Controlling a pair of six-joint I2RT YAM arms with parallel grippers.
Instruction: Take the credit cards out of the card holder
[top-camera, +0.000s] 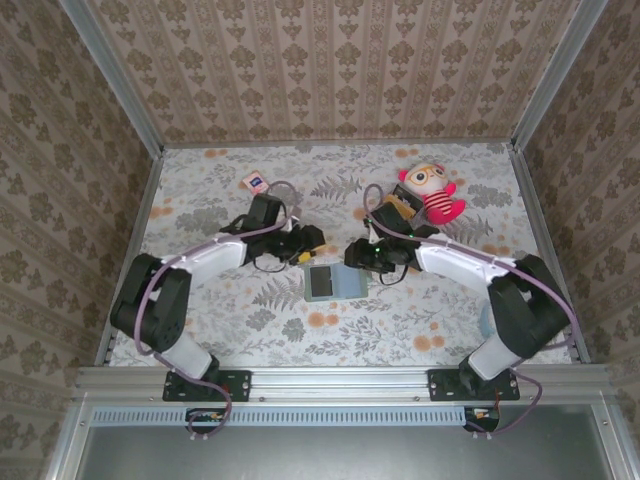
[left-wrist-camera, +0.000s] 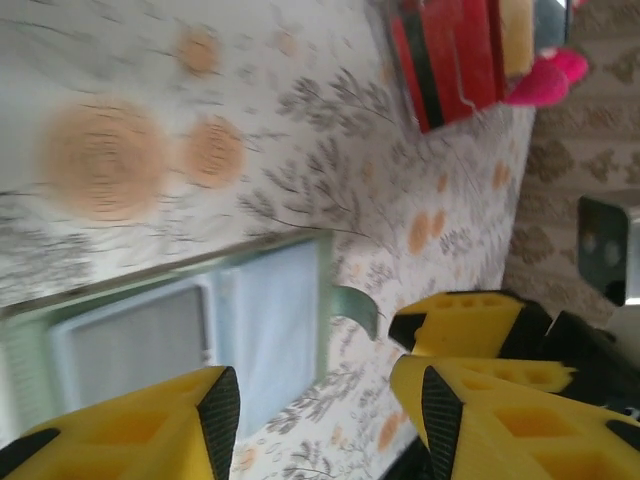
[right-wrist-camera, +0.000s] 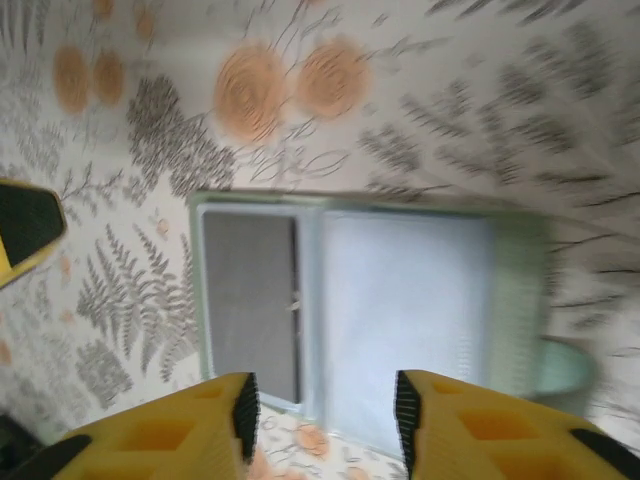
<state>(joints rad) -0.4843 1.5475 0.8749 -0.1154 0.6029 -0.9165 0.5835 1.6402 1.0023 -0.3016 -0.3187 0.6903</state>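
Right under the right pincer (right-wrist-camera: 325, 415), spread and pinching nothing, find the card holder (right-wrist-camera: 350, 300) lying open and flat on the flowered table (right-wrist-camera: 450, 90), grey panel beside pale one. Just off its opposite edge, meet the left pincer (left-wrist-camera: 330, 410), likewise spread and empty, tips close to the right one's. Farther out beyond the right pincer, note a clear bin of flat, wallet-like things beside a plush doll (top-camera: 437, 192), and beyond the left pincer a small packet (top-camera: 254, 182).
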